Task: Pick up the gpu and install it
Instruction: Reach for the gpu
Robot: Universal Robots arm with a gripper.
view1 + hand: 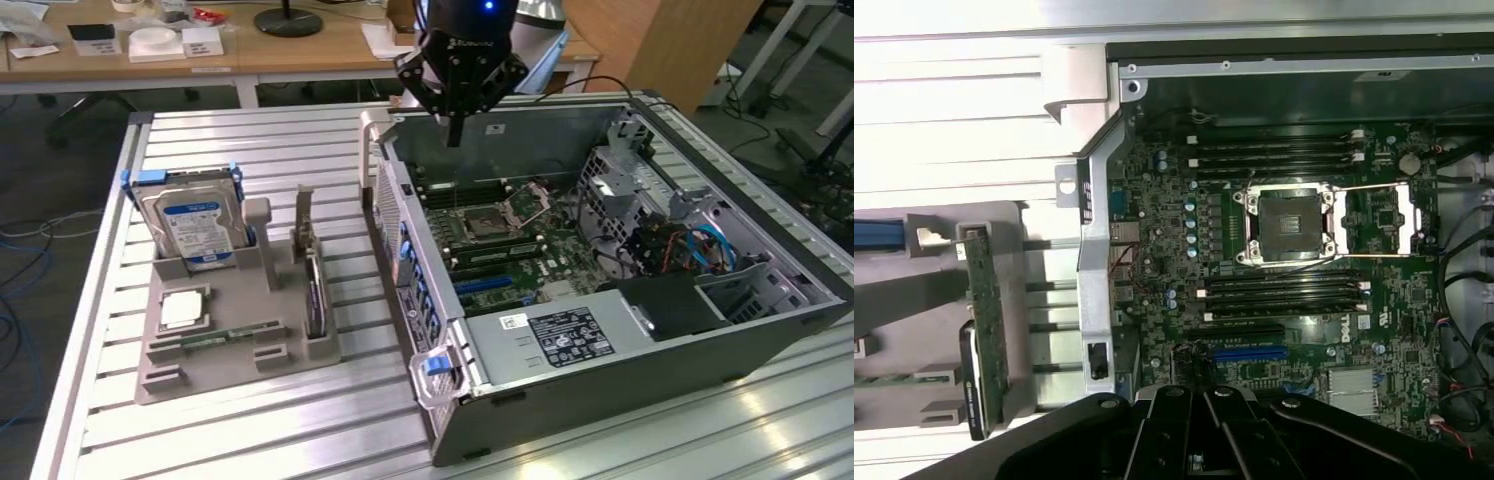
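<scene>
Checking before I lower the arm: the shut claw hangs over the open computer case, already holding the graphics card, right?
No. The claw is empty; the exterior view shows the graphics card standing in the grey holder beside the computer case.

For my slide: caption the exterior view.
Shut end effector over open computer case; graphics card sits in gray rack.

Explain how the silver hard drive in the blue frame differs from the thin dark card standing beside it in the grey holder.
The silver hard drive shows its broad white-labelled face; the gpu shows as a thin dark slab, edge-on. The hard drive sits in a blue frame; the gpu has none. Both stand on edge in the grey plastic holder.
</scene>
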